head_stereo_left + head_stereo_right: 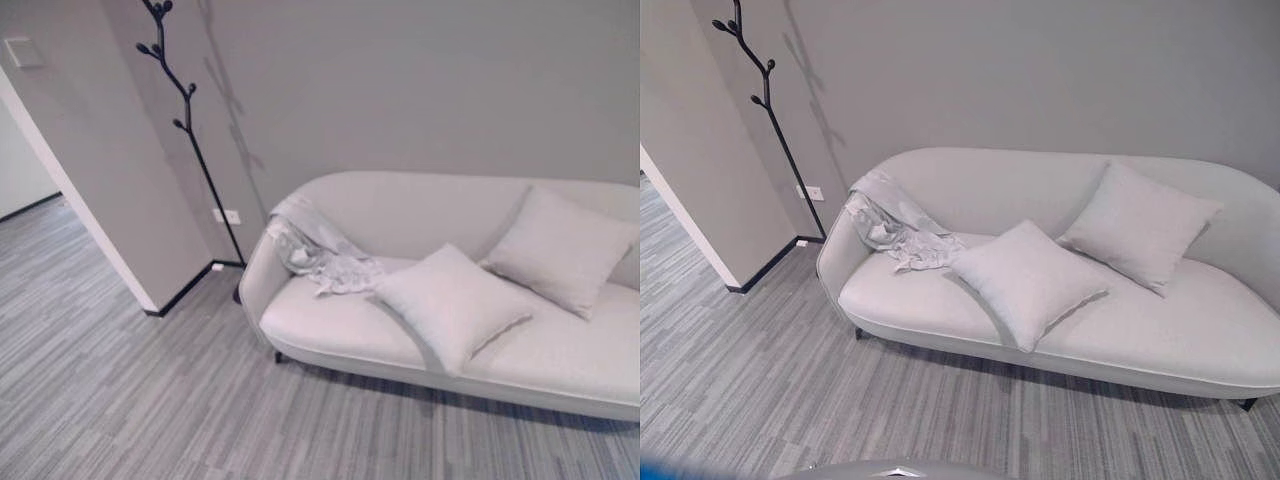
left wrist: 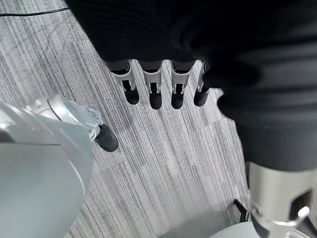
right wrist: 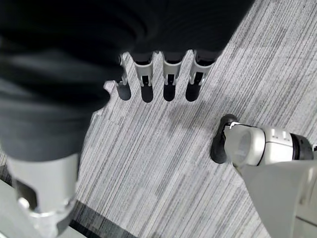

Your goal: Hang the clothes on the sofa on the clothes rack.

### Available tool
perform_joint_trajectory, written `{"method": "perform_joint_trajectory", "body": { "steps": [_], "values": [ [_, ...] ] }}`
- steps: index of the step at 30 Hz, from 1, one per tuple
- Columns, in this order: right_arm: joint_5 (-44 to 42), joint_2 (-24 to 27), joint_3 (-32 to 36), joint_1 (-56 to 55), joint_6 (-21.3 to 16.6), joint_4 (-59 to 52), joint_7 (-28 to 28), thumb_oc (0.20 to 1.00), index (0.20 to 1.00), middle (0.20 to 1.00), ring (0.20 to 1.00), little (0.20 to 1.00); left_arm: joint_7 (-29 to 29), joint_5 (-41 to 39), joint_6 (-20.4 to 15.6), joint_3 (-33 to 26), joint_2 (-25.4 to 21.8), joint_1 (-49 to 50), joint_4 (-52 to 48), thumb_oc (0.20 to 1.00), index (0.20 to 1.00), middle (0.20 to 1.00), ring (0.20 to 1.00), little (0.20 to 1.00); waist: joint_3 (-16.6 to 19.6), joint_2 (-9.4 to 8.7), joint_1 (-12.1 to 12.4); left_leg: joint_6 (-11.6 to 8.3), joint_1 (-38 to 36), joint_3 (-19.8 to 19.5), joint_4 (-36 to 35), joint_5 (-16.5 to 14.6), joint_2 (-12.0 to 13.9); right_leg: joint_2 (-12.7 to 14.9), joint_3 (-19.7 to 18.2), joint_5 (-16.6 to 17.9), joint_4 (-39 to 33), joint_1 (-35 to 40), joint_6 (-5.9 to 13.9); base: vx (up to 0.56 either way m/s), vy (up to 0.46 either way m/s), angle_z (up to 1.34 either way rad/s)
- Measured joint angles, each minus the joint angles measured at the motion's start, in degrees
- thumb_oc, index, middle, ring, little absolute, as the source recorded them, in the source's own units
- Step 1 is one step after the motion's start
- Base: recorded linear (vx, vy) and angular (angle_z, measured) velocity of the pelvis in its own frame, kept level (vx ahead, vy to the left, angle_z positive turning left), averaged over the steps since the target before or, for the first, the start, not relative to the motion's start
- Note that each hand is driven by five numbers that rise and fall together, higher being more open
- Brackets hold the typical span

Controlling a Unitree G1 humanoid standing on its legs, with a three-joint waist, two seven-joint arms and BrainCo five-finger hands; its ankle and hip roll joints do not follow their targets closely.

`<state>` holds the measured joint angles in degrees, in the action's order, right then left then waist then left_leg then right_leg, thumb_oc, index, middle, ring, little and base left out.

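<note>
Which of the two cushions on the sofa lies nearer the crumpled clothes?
The front cushion at mid-seat, right next to the clothes at the sofa's left end; the other cushion leans on the backrest, further right.

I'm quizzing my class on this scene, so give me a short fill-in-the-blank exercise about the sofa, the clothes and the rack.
1. The clothes lie over the sofa's ____ end.
2. The number of cushions on the sofa is ____.
3. The clothes rack stands on the ____ beside the sofa.
4. Each robot hand holds ____.

Missing words: left; two; floor; nothing

We see soft, even, slightly dim light on the sofa (image 1: 420, 340), a faint shadow of the clothes rack (image 1: 185, 120) on the wall (image 1: 420, 90), and blurred dark covers close in both wrist views.
</note>
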<state>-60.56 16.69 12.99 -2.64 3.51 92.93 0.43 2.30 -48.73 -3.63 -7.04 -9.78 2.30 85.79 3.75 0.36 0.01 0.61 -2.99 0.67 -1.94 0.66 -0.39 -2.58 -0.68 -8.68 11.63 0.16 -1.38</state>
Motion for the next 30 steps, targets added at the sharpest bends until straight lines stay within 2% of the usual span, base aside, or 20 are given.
{"method": "perform_joint_trajectory", "body": {
  "steps": [10, 11, 23, 30],
  "values": [
    [2.5, -0.1, -2.2, 0.2, 0.0, 0.0, 0.3, 1.000, 1.000, 1.000, 1.000, 1.000, 0.4, 0.8, -0.1, 1.7, 0.2, 0.1, -1.3, 1.000, 1.000, 1.000, 1.000, 1.000, 0.0, 0.18, 0.0, 0.18, -0.1, 0.0, -0.1, 0.2, 0.0, 0.0, 0.0, 0.1, -0.5, 0.1, -0.16, 0.00, 0.000, 0.00],
    [4.0, -0.2, -3.2, 0.3, 0.0, -0.1, 0.6, 1.000, 1.000, 1.000, 1.000, 1.000, 0.6, 2.9, -0.2, 3.5, 0.2, 0.1, -0.8, 1.000, 1.000, 1.000, 1.000, 1.000, 0.0, 0.22, 0.0, 0.16, -0.1, 0.0, -0.1, 0.2, 0.0, 0.0, 0.0, 0.2, -0.5, 0.2, -0.23, 0.00, 0.000, 0.00],
    [9.1, -0.5, -5.6, 0.3, 0.0, 0.0, 2.6, 1.000, 1.000, 1.000, 1.000, 1.000, 3.1, 12.1, 1.2, 8.9, 0.8, 0.1, 1.7, 1.000, 1.000, 1.000, 1.000, 1.000, 0.3, 0.85, -0.1, 0.19, -0.2, 0.1, -0.1, 0.2, 0.0, 0.0, 0.0, 0.3, -0.6, 0.2, -0.25, 0.00, 0.000, 0.00],
    [11.2, -0.5, -6.8, 0.4, 0.1, -0.3, 2.7, 1.000, 1.000, 1.000, 1.000, 1.000, 4.0, 14.1, 1.7, 8.9, 0.8, 0.2, 1.7, 1.000, 1.000, 1.000, 1.000, 1.000, 0.5, 1.28, 0.0, 0.18, -0.2, 0.1, -0.1, 0.1, 0.1, -0.1, 0.0, 0.3, -0.6, 0.2, -0.26, 0.00, 0.000, 0.00]
  ]
}}
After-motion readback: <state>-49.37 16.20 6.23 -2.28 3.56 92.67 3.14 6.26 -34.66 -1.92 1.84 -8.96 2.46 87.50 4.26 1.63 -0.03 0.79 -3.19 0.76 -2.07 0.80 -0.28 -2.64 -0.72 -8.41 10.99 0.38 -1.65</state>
